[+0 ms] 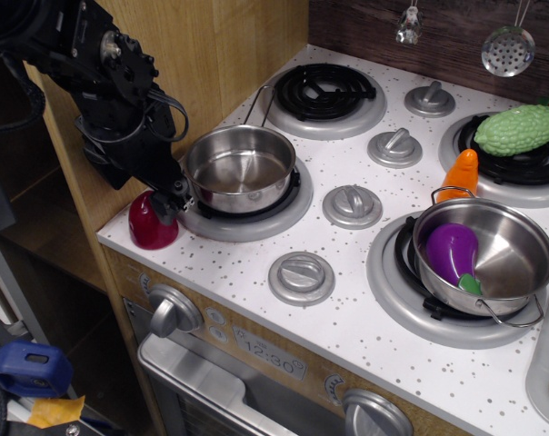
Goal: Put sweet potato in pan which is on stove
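The dark red sweet potato (150,227) stands on the front left corner of the stove (365,318), just left of the pan. The pan (240,169) is a small shiny steel pot with a thin wire handle. It is empty and sits on the front left burner. My black gripper (168,207) comes down from the upper left and is right at the sweet potato's top, with one finger (165,214) lying against its upper right side. The other finger is hidden, so I cannot tell whether the jaws are closed on it.
A wider steel pot (502,254) with two loop handles holds a purple eggplant (451,252) on the front right burner. An orange carrot-like toy (461,174) and a green bumpy vegetable (518,129) lie at the back right. Grey knobs (352,206) run down the middle. A wooden wall (211,54) stands behind the pan.
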### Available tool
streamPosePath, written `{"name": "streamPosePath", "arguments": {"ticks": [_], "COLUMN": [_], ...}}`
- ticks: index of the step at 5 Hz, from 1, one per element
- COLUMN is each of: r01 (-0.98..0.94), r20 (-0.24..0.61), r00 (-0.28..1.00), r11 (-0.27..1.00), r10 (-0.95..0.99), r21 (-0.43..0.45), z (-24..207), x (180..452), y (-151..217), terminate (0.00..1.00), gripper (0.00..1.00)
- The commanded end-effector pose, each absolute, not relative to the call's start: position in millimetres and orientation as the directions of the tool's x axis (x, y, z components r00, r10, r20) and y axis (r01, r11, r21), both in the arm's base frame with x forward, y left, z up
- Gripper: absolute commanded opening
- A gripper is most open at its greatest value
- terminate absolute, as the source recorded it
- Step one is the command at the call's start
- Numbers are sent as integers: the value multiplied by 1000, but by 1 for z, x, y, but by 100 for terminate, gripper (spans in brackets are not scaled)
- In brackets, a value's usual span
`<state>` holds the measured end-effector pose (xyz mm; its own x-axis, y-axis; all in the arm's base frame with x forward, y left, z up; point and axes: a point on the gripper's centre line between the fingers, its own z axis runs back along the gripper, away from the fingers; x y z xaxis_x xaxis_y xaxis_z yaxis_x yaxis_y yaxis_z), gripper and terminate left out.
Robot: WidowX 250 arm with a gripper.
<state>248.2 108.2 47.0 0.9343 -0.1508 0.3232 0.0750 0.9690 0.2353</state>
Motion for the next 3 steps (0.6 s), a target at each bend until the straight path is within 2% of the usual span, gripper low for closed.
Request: {"name": "streamPosePath", "arguments": {"ticks": [1, 3], "r01": [75, 43], "r20": [323, 339], "r00": [934, 932], "r11": [969, 968], "r10": [-151, -127], "r21": [235, 246], "z": [47, 30], "x": [248, 252], "y": [108, 113], "terminate": [0, 0], "gripper": [100, 100]}}
